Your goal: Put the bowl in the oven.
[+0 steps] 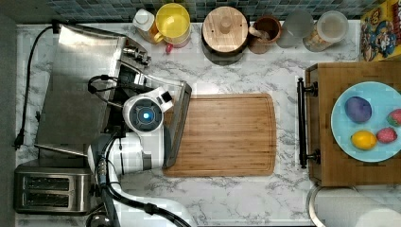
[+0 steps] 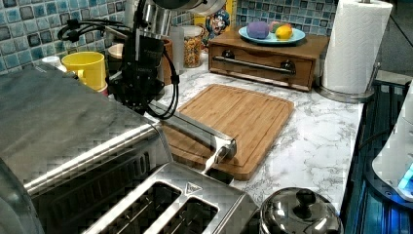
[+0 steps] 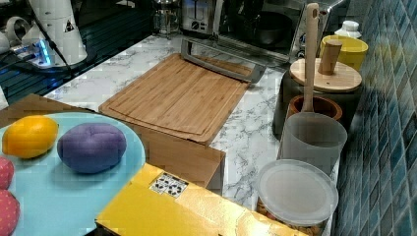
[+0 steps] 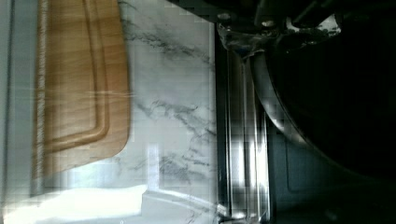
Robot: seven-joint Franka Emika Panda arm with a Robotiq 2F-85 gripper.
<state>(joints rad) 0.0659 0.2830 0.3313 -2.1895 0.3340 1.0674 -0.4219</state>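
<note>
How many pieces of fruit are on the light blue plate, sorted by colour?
Purple fruit: 1
Yellow fruit: 1
Red fruit: 2
Total: 4, all on the light blue plate.

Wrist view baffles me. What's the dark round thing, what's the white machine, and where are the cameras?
The white machine is a robot arm, its gripper reaching toward the open oven. One camera looks down from above, two watch from the sides, one rides on the wrist. The dark round thing is the black bowl, beyond the lowered glass door; whether it is gripped, I cannot tell. On the marble counter lie a wooden cutting board, a toaster and a fruit plate.
</note>
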